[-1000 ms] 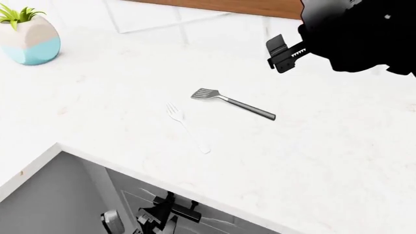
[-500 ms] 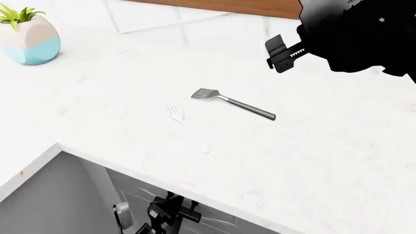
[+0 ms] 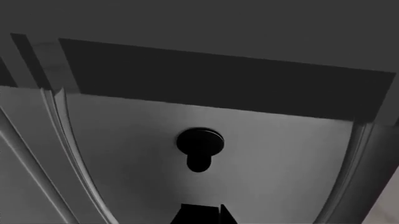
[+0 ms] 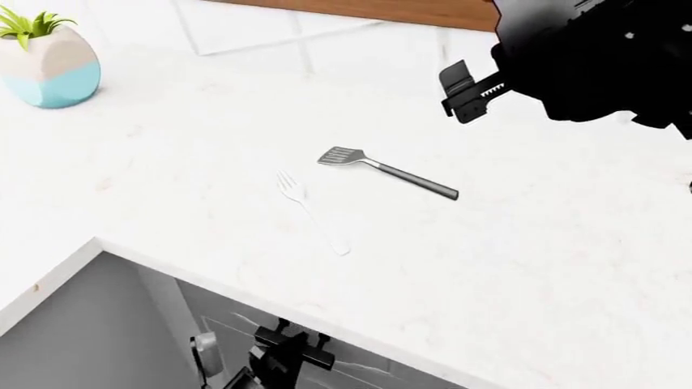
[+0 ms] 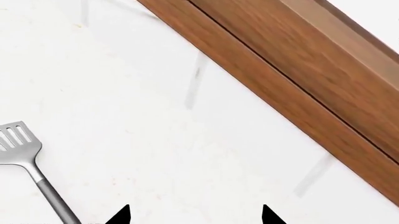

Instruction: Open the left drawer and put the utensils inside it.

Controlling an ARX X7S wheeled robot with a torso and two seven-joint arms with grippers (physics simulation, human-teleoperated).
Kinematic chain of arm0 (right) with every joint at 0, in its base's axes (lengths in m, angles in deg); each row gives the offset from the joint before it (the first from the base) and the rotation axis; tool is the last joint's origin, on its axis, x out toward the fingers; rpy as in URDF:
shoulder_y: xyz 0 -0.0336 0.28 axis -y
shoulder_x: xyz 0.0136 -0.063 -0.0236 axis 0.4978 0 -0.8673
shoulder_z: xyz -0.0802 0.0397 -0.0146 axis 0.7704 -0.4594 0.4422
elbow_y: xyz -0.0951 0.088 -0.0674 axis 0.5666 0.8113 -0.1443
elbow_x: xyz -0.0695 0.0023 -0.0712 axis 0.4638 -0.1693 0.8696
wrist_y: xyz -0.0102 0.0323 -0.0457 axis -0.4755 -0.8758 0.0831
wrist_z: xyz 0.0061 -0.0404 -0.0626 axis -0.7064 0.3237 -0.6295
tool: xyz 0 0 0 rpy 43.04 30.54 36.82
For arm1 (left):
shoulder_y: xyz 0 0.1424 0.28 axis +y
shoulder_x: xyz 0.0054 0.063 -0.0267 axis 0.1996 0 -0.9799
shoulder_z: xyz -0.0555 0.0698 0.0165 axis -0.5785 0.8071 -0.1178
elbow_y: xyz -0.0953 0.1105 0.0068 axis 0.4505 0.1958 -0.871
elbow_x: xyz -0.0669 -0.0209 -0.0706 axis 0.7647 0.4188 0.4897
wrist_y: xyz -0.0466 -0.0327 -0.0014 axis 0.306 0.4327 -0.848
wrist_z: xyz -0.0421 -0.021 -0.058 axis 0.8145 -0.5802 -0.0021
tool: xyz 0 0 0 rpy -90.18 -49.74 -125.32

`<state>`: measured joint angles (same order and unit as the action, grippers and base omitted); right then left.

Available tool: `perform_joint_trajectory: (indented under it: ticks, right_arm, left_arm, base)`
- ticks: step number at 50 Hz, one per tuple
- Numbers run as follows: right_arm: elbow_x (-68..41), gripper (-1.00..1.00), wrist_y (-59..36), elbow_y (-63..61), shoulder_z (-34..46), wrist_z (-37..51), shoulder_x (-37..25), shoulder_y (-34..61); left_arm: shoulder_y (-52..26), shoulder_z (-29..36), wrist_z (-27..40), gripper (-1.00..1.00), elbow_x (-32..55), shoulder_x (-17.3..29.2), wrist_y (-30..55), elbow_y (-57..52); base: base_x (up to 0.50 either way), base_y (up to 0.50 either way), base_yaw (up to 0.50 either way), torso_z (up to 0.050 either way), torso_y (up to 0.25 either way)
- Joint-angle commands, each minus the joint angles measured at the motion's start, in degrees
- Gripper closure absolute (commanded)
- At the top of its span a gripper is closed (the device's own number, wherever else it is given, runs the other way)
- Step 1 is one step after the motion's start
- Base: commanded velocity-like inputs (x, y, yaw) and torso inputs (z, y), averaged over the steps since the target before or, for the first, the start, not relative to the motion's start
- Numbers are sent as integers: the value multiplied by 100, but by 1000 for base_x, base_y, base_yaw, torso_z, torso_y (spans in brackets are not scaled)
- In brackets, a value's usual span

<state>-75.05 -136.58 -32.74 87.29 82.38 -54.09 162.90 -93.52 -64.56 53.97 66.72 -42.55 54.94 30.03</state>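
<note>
Left tool (image 4: 284, 350) is hovering below the worktop's front edge in the head view, close against the grey cabinet front, and whether its jaws are parted or closed cannot be told from here. Its wrist view is showing a round black knob (image 3: 199, 142) facing the camera on a grey panel (image 3: 262, 158) with curved raised moulding at either side; a dark tip of the tool is just peeking in at the frame edge, apart from the knob. Whether that panel is the left drawer cannot be told, and nothing is showing it pulled out.

On the white marble worktop (image 4: 540, 267), a potted plant (image 4: 45, 57) in a white-and-blue pot is sitting at the far left. Near the middle, the thin white fork (image 4: 311, 212) is lying flat with its tines pointing away from the robot. Just to its right, apart from it, the slotted metal spatula (image 4: 387, 172) is lying flat too, blade toward the left and dark handle running right.

Farther right, the right tool (image 4: 467, 91) is hanging above the worktop, jaws parted and holding nothing, well apart from both utensils. Its wrist view is catching the spatula's blade beside two black fingertips (image 5: 119, 217), with a brown wooden strip (image 5: 299, 60) along the wall beyond.
</note>
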Motion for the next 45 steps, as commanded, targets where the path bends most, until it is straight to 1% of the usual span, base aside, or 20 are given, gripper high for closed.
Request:
perform_joint_trajectory:
  ticks: [1,4,5,6,7,23,24,25,26,27,28,30,32,41,45]
  right_arm:
    - [27,-100,-21,-72,51,9,-1,26]
    - [42,-100,-37,-98,68,21,-8,48]
    - [56,-100,-47,-30,87,-6,3,53]
    - [53,-100,-58,-87,121,-50,-11,30]
    - [52,-100,-58,-88,122,-50,-12,30]
    - [45,-100,-53,-87,129,-47,-13,33]
    - [78,-100,43,0,92,-10,-8,-1]
    - [73,-100,54,-59,121,-64,-41,-51]
    - [57,-100,69,-59,92,-22,-53,-77]
    - [41,-100,77,-77,87,-35,-72,-103]
    - [37,-100,71,-105,95,-37,-83,-113]
    - [40,-100,51,-96,113,-54,-82,-102]
    - [34,-100,43,-91,100,-27,-68,-85]
    - [93,-100,119,-35,124,-9,-40,-126]
    - [116,-100,132,-18,146,-32,-49,-134]
  left_arm:
    - [37,42,99,100,-99,8,-60,-8]
    - [70,30,136,100,-75,10,-62,-75]
    - [130,-17,225,100,-28,6,-78,-184]
    - [305,-57,381,100,-19,18,-144,-569]
    - [318,-60,396,100,-11,19,-143,-596]
    - [318,-35,399,100,11,28,-158,-597]
    - [358,-91,369,100,120,62,-86,-550]
    - [479,-239,453,100,239,61,-166,-622]
    - [646,-336,517,100,409,119,-68,-661]
    - [909,-371,458,100,405,190,-107,-922]
    - [972,-373,446,100,417,209,-94,-974]
    - [1464,-447,415,100,408,311,-176,-1212]
    - [1777,-485,151,100,436,424,-161,-1453]
    - [2292,-467,-211,100,137,586,-441,-1595]
    - [2806,-626,-320,100,193,655,-591,-2004]
  base:
    - [0,0,0,0,0]
    - [0,0,0,0,0]
    - [0,0,0,0,0]
    - [0,0,0,0,0]
    - [0,0,0,0,0]
    - [-1,0,0,0,0]
    - [0,0,0,0,0]
    - [0,0,0,0,0]
    - [0,0,3,0,0]
    - [-9,-4,3,0,0]
    - [0,0,3,0,0]
    - [0,0,3,0,0]
    - [0,0,0,0,0]
    - [0,0,0,0,0]
    - [0,0,0,0,0]
